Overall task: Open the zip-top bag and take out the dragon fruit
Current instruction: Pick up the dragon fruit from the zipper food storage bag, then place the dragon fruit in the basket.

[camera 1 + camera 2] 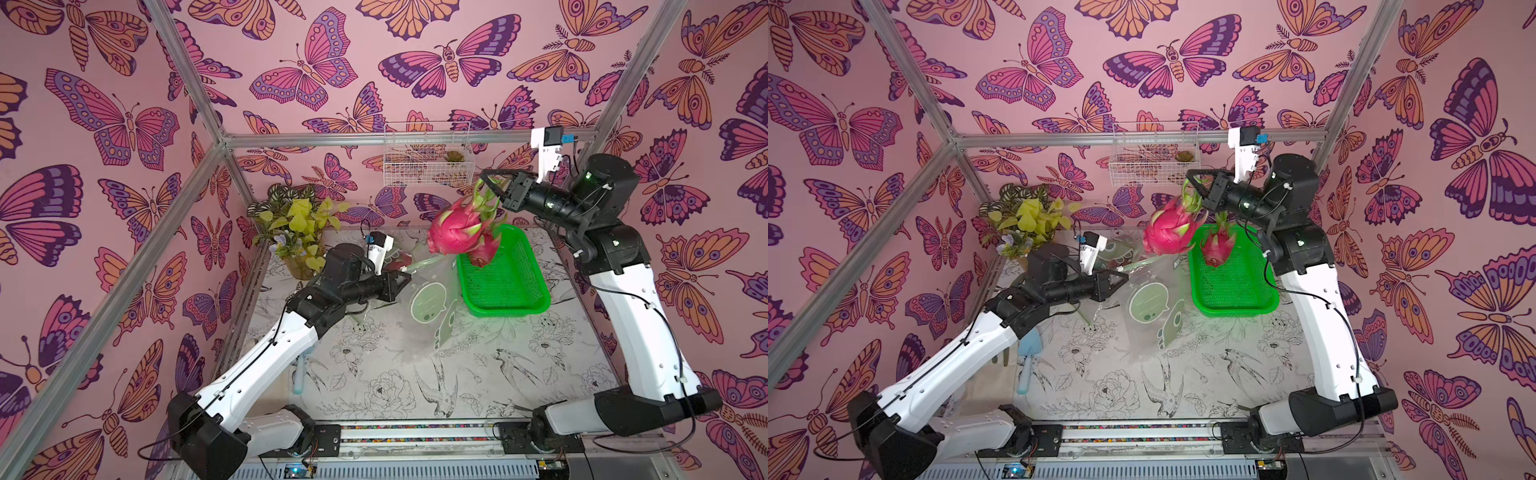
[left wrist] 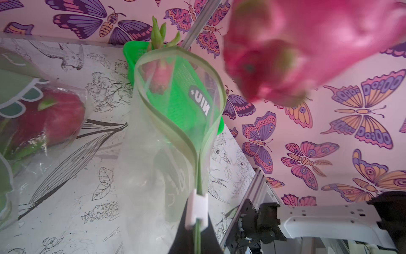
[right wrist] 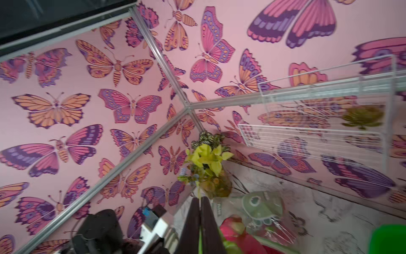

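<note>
1. The right gripper [image 1: 485, 179], pressed together on green leafy scales, holds the raised dragon fruit [image 1: 453, 232] in the air near the far corner of the green basket [image 1: 505, 309].
2. A second dragon fruit [image 1: 484, 252] lies in that basket.
3. The left gripper [image 1: 405, 276], also pinched shut, grips the zip edge of the clear zip-top bag [image 1: 428, 301], its mouth gaping above the table [image 1: 374, 374].
4. In the left wrist view, a redder third dragon fruit [image 2: 52, 118] sits inside another bag [image 2: 33, 160] on the table.
</note>
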`<action>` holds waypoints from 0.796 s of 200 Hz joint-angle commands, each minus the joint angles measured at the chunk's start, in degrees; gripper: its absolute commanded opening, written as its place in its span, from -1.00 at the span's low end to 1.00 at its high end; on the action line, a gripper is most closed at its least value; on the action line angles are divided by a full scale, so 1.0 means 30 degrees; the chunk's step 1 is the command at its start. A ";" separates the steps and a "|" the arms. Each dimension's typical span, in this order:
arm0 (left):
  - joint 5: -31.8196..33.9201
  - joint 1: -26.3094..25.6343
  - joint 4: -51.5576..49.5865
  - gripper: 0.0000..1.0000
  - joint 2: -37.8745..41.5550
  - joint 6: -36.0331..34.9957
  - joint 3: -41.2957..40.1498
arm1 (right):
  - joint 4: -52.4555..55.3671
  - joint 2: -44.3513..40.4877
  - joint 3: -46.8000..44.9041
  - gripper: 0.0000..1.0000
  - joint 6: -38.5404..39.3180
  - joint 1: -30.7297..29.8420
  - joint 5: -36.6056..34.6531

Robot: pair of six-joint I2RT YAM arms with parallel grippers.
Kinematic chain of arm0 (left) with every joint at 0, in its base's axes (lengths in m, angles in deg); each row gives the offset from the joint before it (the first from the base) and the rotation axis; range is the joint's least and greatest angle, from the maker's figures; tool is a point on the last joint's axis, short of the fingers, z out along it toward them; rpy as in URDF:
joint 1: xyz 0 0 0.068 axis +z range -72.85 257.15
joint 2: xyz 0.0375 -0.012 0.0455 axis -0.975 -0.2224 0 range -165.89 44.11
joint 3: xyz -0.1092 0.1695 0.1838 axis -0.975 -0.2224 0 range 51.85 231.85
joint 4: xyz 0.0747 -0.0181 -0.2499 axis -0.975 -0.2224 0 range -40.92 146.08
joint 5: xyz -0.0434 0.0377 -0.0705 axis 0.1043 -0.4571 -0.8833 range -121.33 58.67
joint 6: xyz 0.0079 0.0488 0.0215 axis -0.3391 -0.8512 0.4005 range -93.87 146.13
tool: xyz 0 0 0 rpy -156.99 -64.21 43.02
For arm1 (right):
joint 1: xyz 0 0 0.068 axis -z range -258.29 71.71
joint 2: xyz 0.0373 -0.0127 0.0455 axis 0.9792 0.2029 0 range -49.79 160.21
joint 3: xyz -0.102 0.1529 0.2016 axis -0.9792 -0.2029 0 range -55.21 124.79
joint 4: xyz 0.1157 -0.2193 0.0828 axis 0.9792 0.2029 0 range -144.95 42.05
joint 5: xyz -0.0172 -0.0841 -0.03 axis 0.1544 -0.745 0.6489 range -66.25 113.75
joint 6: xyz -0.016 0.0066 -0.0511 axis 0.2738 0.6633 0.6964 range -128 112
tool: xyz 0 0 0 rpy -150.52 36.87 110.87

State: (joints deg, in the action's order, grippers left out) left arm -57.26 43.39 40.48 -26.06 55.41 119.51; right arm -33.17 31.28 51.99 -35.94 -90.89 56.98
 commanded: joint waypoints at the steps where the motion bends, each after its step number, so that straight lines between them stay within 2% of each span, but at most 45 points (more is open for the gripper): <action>1: -0.1141 0.0124 -0.1315 -1.00 0.0410 0.0021 0.0101 | 0.2338 -0.0683 -0.1219 -1.00 0.2503 0.0772 -0.2100; 32: -0.0809 0.0178 -0.2107 -1.00 0.0672 -0.0587 0.0185 | 0.3412 -0.1342 -0.3587 -1.00 0.3926 0.2006 -0.4765; 69: -0.0883 0.0237 -0.2257 -1.00 0.0730 -0.0794 -0.0022 | 0.3308 -0.1119 -0.5599 -1.00 0.5420 0.3450 -0.6439; 112: -0.0885 0.0266 -0.2243 -1.00 0.0773 -0.0911 -0.0250 | 0.3004 0.0155 -0.6406 -1.00 0.6613 0.4692 -0.6615; 159: -0.0795 0.0354 -0.2243 -1.00 0.1036 -0.0999 -0.0499 | 0.2765 0.2072 -0.6607 -1.00 0.8322 0.5214 -0.7927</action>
State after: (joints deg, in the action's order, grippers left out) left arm -58.97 43.92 34.56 -24.55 53.55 119.09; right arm -22.59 35.26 32.67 -15.00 -76.14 35.78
